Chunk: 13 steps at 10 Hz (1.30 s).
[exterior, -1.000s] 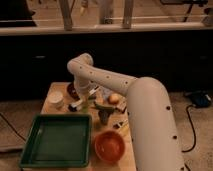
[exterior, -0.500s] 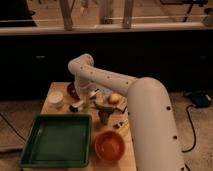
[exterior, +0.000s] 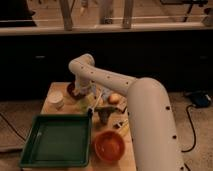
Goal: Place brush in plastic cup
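My gripper (exterior: pixel 86 101) hangs from the white arm (exterior: pixel 135 100) low over the middle of the wooden table (exterior: pixel 54 89), between a white plastic cup (exterior: pixel 56 100) on the left and a grey cup (exterior: pixel 104 115) on the right. A thin pale gripper finger with a dark lower end (exterior: pixel 95 101) slants right. I cannot tell whether the gripper holds anything. A pale green-yellow thing (exterior: pixel 84 105) sits under the gripper.
A green tray (exterior: pixel 57 141) fills the front left. An orange bowl (exterior: pixel 109 146) sits at the front. A dark red bowl (exterior: pixel 72 90) is behind the gripper. A peach round object (exterior: pixel 115 98) and yellow-handled utensils (exterior: pixel 122 125) lie to the right.
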Motion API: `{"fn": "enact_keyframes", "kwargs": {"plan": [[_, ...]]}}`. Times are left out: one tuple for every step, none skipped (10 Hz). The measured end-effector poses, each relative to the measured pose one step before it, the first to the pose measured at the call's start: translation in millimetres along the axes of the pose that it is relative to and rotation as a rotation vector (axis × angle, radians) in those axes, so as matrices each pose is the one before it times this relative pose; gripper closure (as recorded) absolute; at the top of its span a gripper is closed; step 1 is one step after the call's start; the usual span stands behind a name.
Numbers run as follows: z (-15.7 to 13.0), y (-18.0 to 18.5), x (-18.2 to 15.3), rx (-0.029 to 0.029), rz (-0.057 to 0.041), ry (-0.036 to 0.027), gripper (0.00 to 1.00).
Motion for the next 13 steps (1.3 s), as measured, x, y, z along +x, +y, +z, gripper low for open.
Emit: {"fn": "enact_keyframes", "kwargs": {"plan": [[0.6,0.01,0.64,-0.00098,-0.0002,-0.00224,0.2],[0.26,0.15,0.78,-0.001,-0.00002,-0.00135,0.2],[0.29,-0.11,0.7,-0.0007,0.00001,-0.00138,0.2],[0.0,-0.01,0.55,-0.00051,0.00012,-0.00053,0.2],[-0.08,-0.19,0.44,0.00044,-0.0001,-0.00103,0.2],[0.26,-0.06,0.13,0.00002,0.00001,-0.00047,0.2],[0.03,0.4,0.6,0.00035,0.00118,-0.00069,0.2],[0.19,-0.02,-0.1,0.00002,-0.00011,-0.00041,0.2],[0.49,0.51,-0.08,-0.0007,-0.00014,-0.00048,0.2],[0.16,1.06,0.47,-0.00074,0.00088,0.00049,0.2],[-0.13,-0.18,-0.47,0.00733,-0.00145,0.00153,0.2],[-0.1,-0.38,-0.5,0.00674,-0.00259,0.00188,0.2],[-0.81,-0.37,-0.2,0.00498,-0.00429,0.00232,0.2]]}}
